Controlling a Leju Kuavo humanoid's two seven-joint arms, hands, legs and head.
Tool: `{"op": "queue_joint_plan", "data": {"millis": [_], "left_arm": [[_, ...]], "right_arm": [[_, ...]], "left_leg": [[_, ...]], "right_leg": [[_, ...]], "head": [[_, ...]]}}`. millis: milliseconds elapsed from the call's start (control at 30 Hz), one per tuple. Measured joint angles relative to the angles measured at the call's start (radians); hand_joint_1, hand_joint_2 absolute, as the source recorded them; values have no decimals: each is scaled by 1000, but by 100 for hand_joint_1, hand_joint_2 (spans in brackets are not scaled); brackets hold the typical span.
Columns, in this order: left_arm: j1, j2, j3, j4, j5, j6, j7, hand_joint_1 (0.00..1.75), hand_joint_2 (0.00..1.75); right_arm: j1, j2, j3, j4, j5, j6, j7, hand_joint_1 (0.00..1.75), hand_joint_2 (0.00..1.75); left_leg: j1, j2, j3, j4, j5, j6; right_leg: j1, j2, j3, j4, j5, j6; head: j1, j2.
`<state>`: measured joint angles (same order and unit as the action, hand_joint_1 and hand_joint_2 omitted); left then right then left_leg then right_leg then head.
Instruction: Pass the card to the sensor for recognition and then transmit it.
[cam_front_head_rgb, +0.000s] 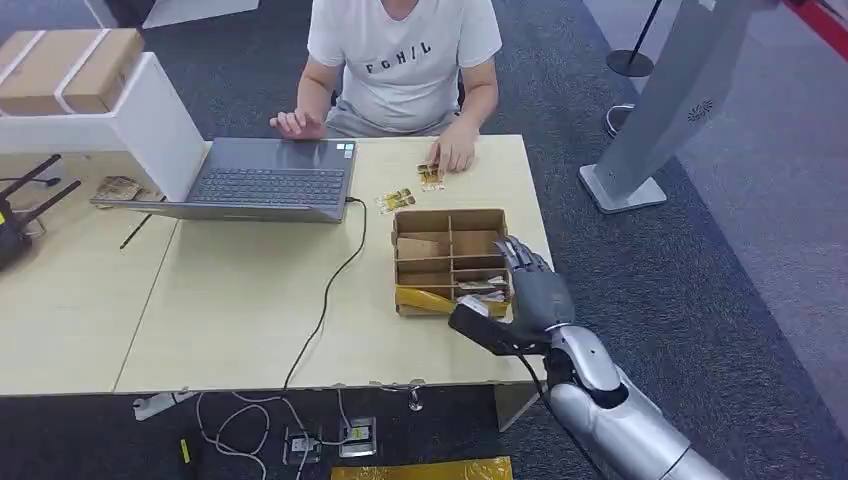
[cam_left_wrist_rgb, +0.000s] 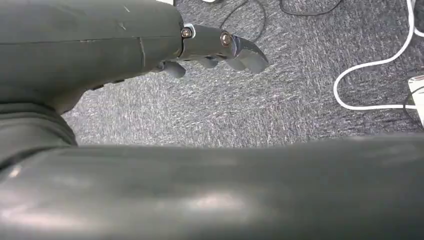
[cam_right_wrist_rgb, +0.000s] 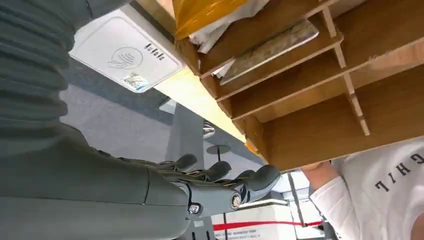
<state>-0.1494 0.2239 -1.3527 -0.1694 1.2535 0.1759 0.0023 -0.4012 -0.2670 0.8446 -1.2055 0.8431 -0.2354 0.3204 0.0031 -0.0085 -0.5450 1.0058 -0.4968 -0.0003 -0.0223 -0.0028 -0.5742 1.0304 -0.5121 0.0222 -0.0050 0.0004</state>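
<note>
One right hand (cam_front_head_rgb: 537, 290) hovers at the table's near right edge, just beside the wooden divider box (cam_front_head_rgb: 450, 258), fingers stretched forward and apart, holding nothing. One left hand (cam_left_wrist_rgb: 220, 47) hangs over grey carpet, fingers loosely curled and empty. One white sensor pad (cam_right_wrist_rgb: 125, 55) sits near the box corner. One card (cam_right_wrist_rgb: 270, 50) lies flat in a near compartment of the box. Farther off, two small card clusters (cam_front_head_rgb: 412, 190) lie by one person's hand (cam_front_head_rgb: 455, 155), beside one laptop (cam_front_head_rgb: 270, 180).
</note>
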Motion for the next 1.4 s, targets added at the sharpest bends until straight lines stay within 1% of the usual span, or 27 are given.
{"op": "queue_joint_plan", "data": {"millis": [233,367,633,800,1067,1400], "left_arm": [[0,0,0,0,-1,-1,-3,0,0],[0,0,0,0,-1,-2,-3,0,0],[0,0,0,0,0,-1,-3,0,0],[0,0,0,0,0,-2,-3,0,0],[-1,0,0,0,-7,-5,-3,0,0],[-2,0,0,0,-9,-5,-3,0,0]], "right_arm": [[0,16,9,19,19,2,-1,0,175],[0,28,14,31,15,17,-16,0,175],[-1,52,15,62,22,8,-30,0,175],[-8,72,14,96,36,-23,-44,0,175],[-36,113,13,189,69,-80,-66,0,175],[-46,132,5,247,84,-96,-80,0,175]], "left_leg": [[0,0,0,0,0,0],[0,0,0,0,0,0],[0,0,0,0,0,0],[0,0,0,0,0,0],[0,0,0,0,0,0],[0,0,0,0,0,0]], "right_leg": [[0,0,0,0,0,0],[0,0,0,0,0,0],[0,0,0,0,0,0],[0,0,0,0,0,0],[0,0,0,0,0,0],[0,0,0,0,0,0]], "head": [[0,0],[0,0],[0,0],[0,0],[0,0],[0,0]]}}
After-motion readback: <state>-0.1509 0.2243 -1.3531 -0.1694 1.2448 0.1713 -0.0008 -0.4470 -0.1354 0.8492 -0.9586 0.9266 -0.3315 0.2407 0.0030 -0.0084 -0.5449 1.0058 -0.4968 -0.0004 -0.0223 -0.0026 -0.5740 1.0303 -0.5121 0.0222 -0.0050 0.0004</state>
